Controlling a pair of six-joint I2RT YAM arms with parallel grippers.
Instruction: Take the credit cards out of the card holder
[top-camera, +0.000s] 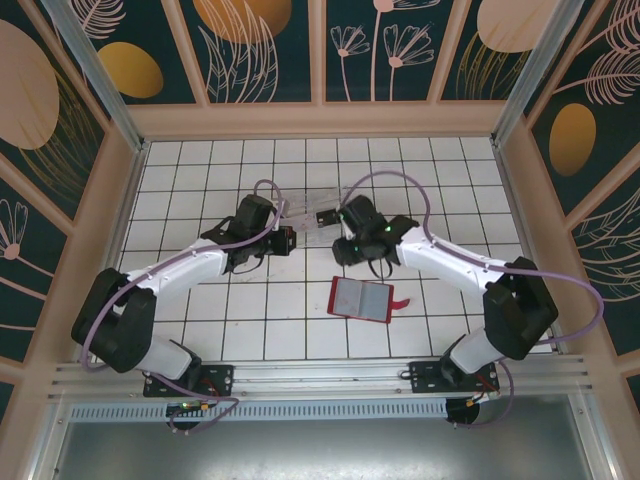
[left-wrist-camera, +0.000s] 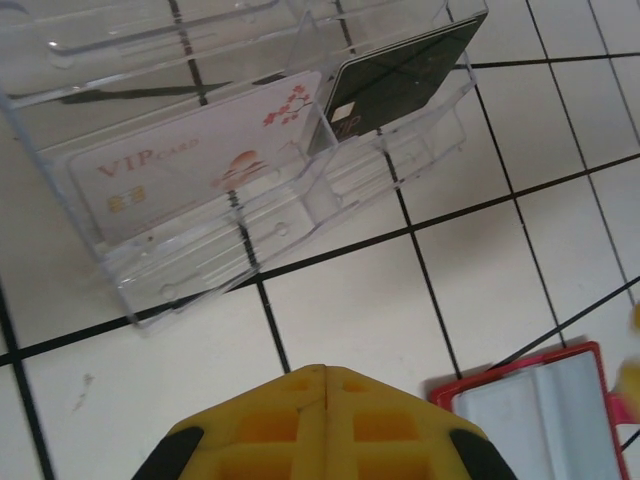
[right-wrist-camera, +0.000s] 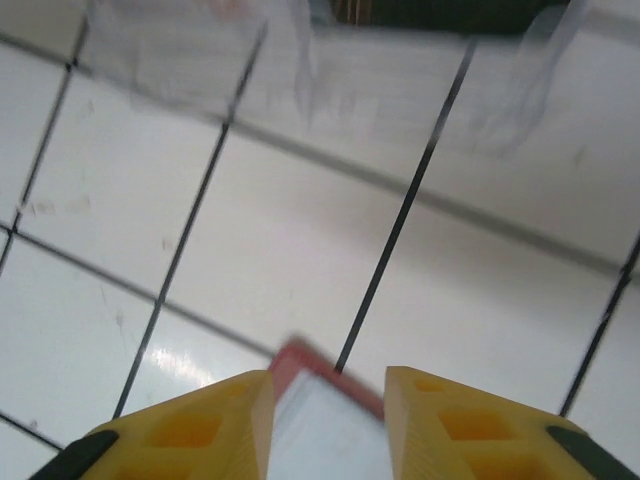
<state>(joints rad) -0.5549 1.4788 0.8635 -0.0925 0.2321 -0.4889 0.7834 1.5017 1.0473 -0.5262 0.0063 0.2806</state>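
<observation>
The red card holder (top-camera: 360, 300) lies open on the tiles, grey-blue inside, its tab (top-camera: 402, 300) pointing right. A dark credit card (left-wrist-camera: 395, 85) stands in the clear tray (left-wrist-camera: 250, 230), beside a white VIP card (left-wrist-camera: 190, 165). My left gripper (left-wrist-camera: 327, 372) is shut and empty, hovering in front of the tray with the holder's corner (left-wrist-camera: 545, 410) to its right. My right gripper (right-wrist-camera: 328, 390) is open above the holder's far corner (right-wrist-camera: 315, 375), touching nothing. From above, the left gripper (top-camera: 285, 240) and right gripper (top-camera: 347, 248) flank the tray (top-camera: 300, 212).
The floor is white tile with dark grout lines. Wooden-framed walls (top-camera: 320, 120) close in the back and sides. The tray's blurred edge (right-wrist-camera: 330, 60) and the dark card (right-wrist-camera: 440, 12) lie ahead of the right gripper.
</observation>
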